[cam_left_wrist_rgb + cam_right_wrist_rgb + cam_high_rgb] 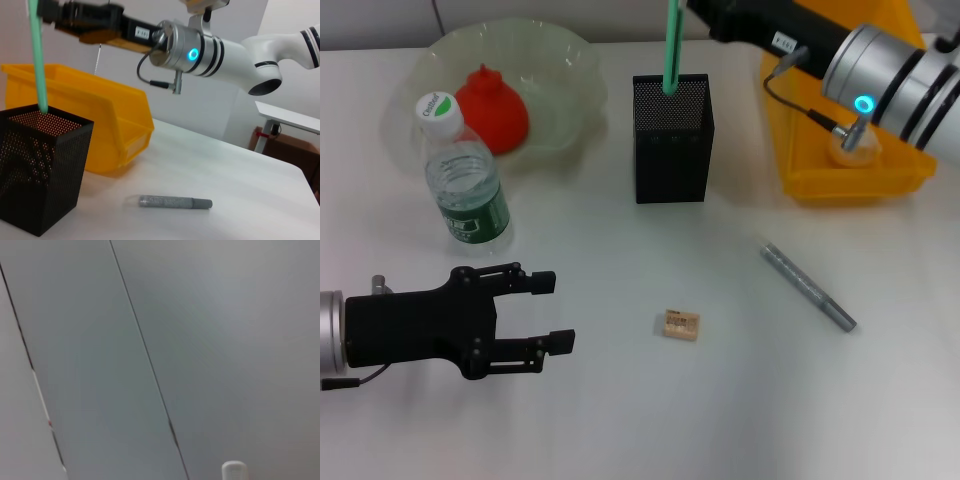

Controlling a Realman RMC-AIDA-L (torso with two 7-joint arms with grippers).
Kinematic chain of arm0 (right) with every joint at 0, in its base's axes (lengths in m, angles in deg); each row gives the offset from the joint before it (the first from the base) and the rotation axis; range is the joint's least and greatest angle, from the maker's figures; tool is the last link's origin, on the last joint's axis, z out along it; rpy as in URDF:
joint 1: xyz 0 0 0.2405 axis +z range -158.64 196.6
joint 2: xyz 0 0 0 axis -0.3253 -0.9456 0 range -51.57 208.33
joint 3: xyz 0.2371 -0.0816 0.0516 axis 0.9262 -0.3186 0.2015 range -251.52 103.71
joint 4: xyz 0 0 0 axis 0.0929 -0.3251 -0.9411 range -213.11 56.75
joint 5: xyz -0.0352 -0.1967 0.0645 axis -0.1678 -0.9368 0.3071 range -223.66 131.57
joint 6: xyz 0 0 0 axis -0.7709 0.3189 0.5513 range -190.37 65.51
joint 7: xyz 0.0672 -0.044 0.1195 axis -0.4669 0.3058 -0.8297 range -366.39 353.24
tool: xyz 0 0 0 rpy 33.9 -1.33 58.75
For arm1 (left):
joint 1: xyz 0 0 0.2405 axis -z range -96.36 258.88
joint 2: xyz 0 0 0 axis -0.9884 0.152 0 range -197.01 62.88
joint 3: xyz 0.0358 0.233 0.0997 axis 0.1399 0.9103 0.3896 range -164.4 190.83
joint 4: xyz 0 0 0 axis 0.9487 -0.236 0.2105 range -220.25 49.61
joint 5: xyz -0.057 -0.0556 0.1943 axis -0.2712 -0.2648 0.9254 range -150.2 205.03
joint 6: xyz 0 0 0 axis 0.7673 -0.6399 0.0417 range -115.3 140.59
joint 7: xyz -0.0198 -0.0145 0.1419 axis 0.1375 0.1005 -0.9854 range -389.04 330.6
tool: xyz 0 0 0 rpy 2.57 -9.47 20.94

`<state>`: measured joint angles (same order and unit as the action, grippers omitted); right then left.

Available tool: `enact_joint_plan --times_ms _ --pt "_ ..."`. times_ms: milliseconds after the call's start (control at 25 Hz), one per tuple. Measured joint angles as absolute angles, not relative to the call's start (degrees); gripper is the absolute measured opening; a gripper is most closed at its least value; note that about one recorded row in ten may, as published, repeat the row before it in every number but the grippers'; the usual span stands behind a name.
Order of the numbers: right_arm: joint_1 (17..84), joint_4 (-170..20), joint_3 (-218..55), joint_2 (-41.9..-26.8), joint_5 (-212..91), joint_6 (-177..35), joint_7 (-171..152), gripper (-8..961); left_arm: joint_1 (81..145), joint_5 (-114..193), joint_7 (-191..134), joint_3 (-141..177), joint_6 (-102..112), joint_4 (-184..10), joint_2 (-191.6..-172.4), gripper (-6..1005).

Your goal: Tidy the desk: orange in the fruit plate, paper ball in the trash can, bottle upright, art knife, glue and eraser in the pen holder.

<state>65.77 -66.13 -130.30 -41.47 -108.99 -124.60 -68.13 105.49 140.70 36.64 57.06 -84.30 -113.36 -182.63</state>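
Observation:
The mint-green art knife [671, 50] is held upright with its lower end just over the mouth of the black mesh pen holder [672, 150]. My right gripper [42, 10] is shut on the knife's top end, above the holder. The orange [492, 108] lies in the pale green fruit plate [570, 60]. The bottle [465, 180] stands upright in front of the plate. The grey glue [808, 286] and the tan eraser [681, 324] lie on the desk. A paper ball [850, 148] sits in the yellow trash can [820, 185], partly behind my right arm. My left gripper [552, 312] is open near the front left, left of the eraser.
The trash can [75, 80] stands right of the pen holder [40, 170], with the glue [175, 202] in front of them. My right arm reaches in across the trash can. The right wrist view shows a plain grey surface and a small white object at the bottom edge.

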Motion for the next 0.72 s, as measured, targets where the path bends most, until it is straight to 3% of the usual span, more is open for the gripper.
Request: enact_joint_plan --times_ms 320,480,520,720 --pt "64.7 -61.81 -138.69 -41.12 -109.71 -122.25 -75.23 279 105.51 140.49 36.63 56.88 -84.12 -113.44 -182.63 784" --pt "61.22 -50.95 -145.27 -40.35 -114.5 -122.81 -86.17 380 105.5 140.42 36.96 56.73 -84.14 -113.45 -182.6 784" --pt "58.28 -40.06 -147.12 -39.62 -122.01 -124.06 -95.62 406 105.47 140.5 37.0 56.72 -84.23 -113.45 -182.57 784" --pt "56.55 -20.01 -145.56 -38.64 -145.83 -135.52 -116.11 570 105.08 140.5 37.03 56.71 -84.29 -113.45 -182.48 784"
